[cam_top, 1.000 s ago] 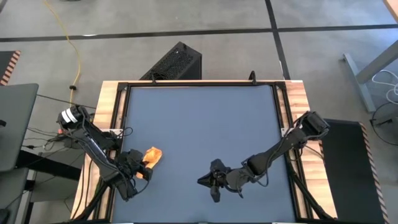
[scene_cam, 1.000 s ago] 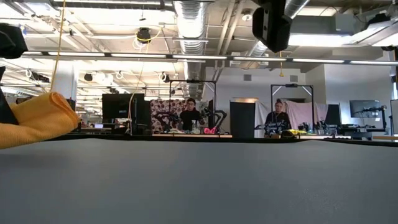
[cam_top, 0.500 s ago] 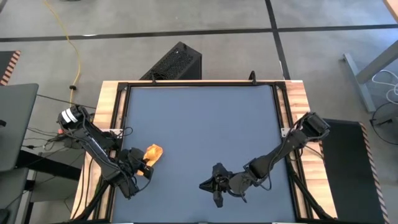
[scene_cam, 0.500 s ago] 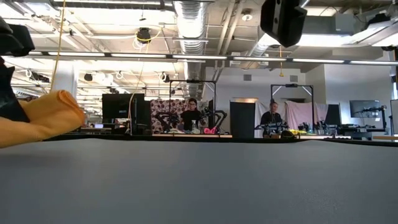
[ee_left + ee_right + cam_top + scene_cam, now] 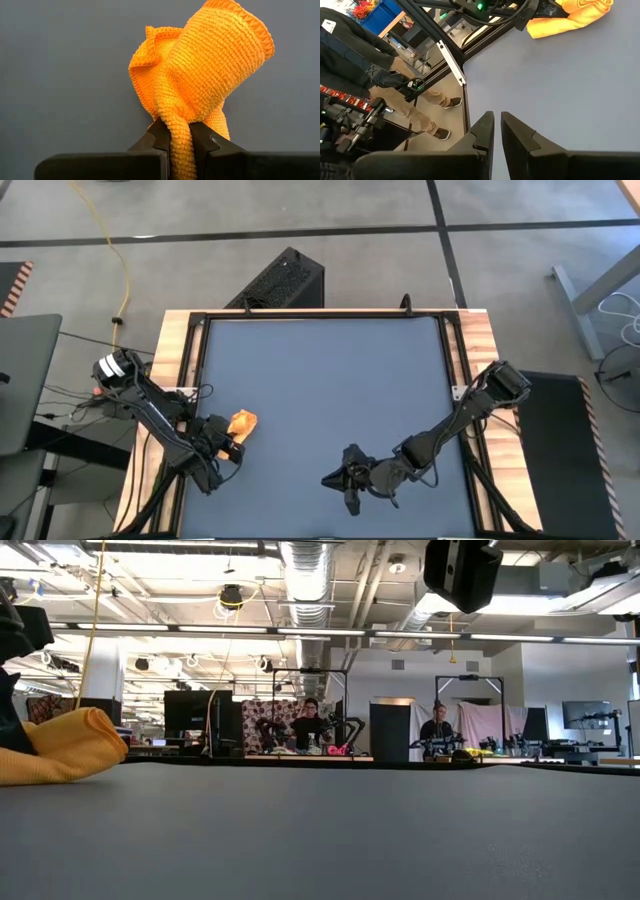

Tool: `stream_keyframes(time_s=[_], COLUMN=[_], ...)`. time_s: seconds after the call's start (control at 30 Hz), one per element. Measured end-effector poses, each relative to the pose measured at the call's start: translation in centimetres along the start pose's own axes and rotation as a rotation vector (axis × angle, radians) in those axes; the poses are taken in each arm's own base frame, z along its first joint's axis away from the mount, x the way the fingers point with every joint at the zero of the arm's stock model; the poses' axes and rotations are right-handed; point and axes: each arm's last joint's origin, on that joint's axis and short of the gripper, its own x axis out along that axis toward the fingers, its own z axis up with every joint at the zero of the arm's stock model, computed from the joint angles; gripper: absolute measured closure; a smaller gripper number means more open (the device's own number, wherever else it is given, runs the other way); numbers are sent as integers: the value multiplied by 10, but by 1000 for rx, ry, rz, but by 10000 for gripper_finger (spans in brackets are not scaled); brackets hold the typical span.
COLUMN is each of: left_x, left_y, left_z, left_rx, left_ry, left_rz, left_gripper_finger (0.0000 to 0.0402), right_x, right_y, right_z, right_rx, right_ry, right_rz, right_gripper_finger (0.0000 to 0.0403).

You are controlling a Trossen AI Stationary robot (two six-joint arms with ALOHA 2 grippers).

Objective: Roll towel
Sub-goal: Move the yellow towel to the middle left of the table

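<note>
Because rolling needs a pinned edge, left gripper point(image 5: 179, 137) is clamped on a fold of the towel point(image 5: 200, 75), bunched just ahead; right gripper point(image 5: 496, 131), nearly closed, empty, waits well apart.

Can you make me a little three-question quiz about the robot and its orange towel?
1. True or false: the left fingers are pinching the towel.
2. Which is nearer the table's left edge: A) the towel, B) the right fingers?
3. Fill in: the right fingers are holding ____.

Key: 1 true; 2 A; 3 nothing.
</note>
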Motion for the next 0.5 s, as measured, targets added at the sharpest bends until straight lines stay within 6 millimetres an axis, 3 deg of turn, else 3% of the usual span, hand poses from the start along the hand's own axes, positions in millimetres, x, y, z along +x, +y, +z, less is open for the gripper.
stream_keyframes(time_s=[0.5], left_x=[0], left_y=[0], left_z=[0], left_rx=[89], left_ry=[5], left_rz=[0], left_gripper_finger=[388], right_x=[0], right_y=[0], right_z=[-2], right_rx=[-9], right_ry=[9], right_rz=[-6], right_gripper_finger=[341])
